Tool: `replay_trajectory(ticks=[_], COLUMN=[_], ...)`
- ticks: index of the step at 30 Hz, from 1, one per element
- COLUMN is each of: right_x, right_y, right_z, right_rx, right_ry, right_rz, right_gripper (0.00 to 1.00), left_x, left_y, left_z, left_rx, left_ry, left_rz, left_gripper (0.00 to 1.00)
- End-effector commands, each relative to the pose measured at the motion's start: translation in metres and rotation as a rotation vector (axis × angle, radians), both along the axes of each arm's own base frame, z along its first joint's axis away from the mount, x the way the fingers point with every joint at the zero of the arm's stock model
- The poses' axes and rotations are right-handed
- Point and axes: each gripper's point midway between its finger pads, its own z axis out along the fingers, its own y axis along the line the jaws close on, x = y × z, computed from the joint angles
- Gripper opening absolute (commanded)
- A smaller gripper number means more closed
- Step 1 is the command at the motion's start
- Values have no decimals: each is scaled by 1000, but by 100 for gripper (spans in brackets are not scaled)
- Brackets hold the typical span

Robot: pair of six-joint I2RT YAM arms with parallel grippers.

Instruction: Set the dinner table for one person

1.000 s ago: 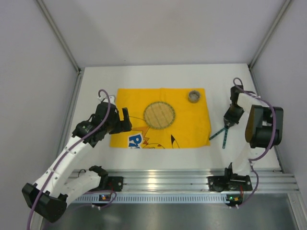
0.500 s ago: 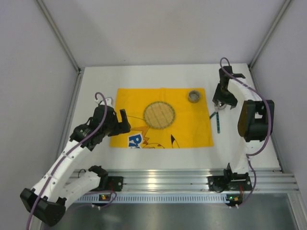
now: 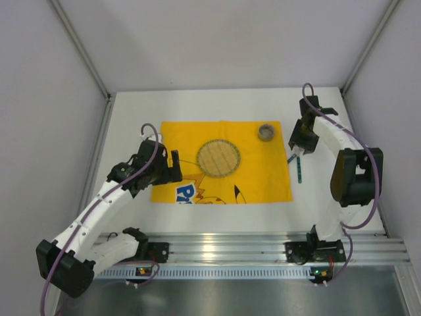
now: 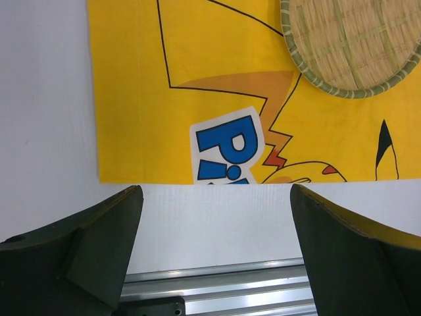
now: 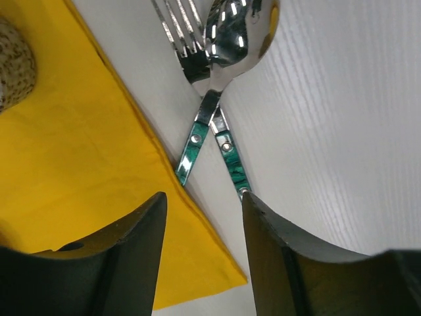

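Top external view: the dinner table (image 3: pixel 131 118) is the white tabletop filling the floor of the booth, stretching from the rail at my bases to the back wall. A yellow printed placemat (image 3: pixel 263 178) lies flat across its middle. On the placemat sit a round woven mat (image 3: pixel 218 157), about centre, and a small speckled cup (image 3: pixel 266 132) near the far right corner.

Left side: my left gripper (image 3: pixel 172 166) hangs over the placemat's left edge. Through the left wrist camera the left gripper (image 4: pixel 216 197) has its fingers spread wide with nothing between them. Below it I see the placemat's near left corner (image 4: pixel 131 99), bare tabletop (image 4: pixel 46 99), part of the woven mat (image 4: pixel 355 46) at upper right, and the metal rail (image 4: pixel 217 276) at the bottom.

Right side: my right gripper (image 3: pixel 297 146) is above the table just beside the placemat's right edge. In the right wrist view the right gripper (image 5: pixel 204 204) is also spread and empty. Ahead of its fingers lie a fork (image 5: pixel 176 23) and a spoon (image 5: pixel 240 26), both with green handles. They rest on the white surface (image 5: pixel 342 131) and cross at the necks. One handle tip reaches the placemat's edge (image 5: pixel 79 164). The cup (image 5: pixel 13 66) shows at the far left.
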Motion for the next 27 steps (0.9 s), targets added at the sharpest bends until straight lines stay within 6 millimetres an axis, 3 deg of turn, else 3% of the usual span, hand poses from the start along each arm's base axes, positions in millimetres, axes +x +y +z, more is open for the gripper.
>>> replay_trajectory(ticks=[1, 8, 15, 27], right_x=[12, 16, 13, 8], right_y=[27, 38, 28, 5], right_z=[-6, -32, -59, -77], right_rx=[89, 73, 22, 28], right_ry=[-31, 20, 77, 101], right_rz=[10, 16, -6, -80], right_gripper=[49, 48, 48, 44], left_x=[17, 12, 2, 3], left_y=[-7, 0, 8, 10], left_z=[23, 22, 17, 11], left_rx=[-23, -7, 0, 12], left_ry=[-84, -82, -75, -61], left_rz=[-20, -6, 22, 33], left_gripper=[99, 99, 99, 99])
